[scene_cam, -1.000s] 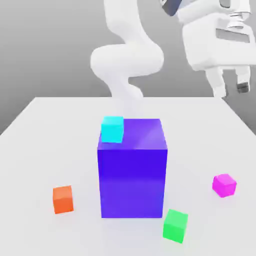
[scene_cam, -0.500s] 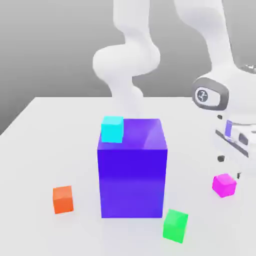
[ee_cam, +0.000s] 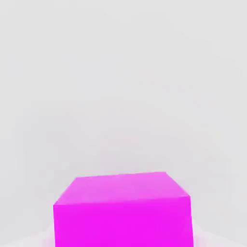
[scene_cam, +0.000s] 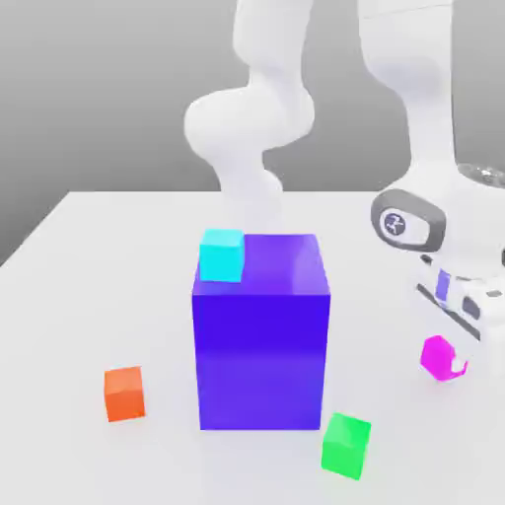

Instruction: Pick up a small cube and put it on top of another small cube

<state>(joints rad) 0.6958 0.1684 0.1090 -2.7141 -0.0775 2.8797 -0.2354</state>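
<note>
The small pink cube [scene_cam: 441,356] is held just above the white table [scene_cam: 89,296], off to the exterior view's right of the big blue block [scene_cam: 260,335] and well apart from it. The gripper [scene_cam: 454,367] is down over the cube with its fingers clenched on it; a pale fingertip shows against the cube's near right side in the exterior view, and the hand view has the cube's pink top and front face [ee_cam: 123,212] right under the camera.

The cube looks rigid and very light, with flat glossy faces and sharp edges. That gloss suggests it could slip if pinched near a corner, so the safest hold is square across two opposite side faces, about halfway up. Nothing about it looks breakable.

A cyan cube [scene_cam: 222,254] rests on the blue block's top, at the corner toward the exterior view's left and near the edge, so there is little margin for setting anything on it. An orange cube [scene_cam: 124,394] lies on the table beside the blue block toward the exterior view's left, and a green cube [scene_cam: 346,445] lies just in front of the block's near right corner. The table between the pink cube and the blue block is bare, but any carry toward the cyan cube would probably need to rise above the block's top edge first.
</note>
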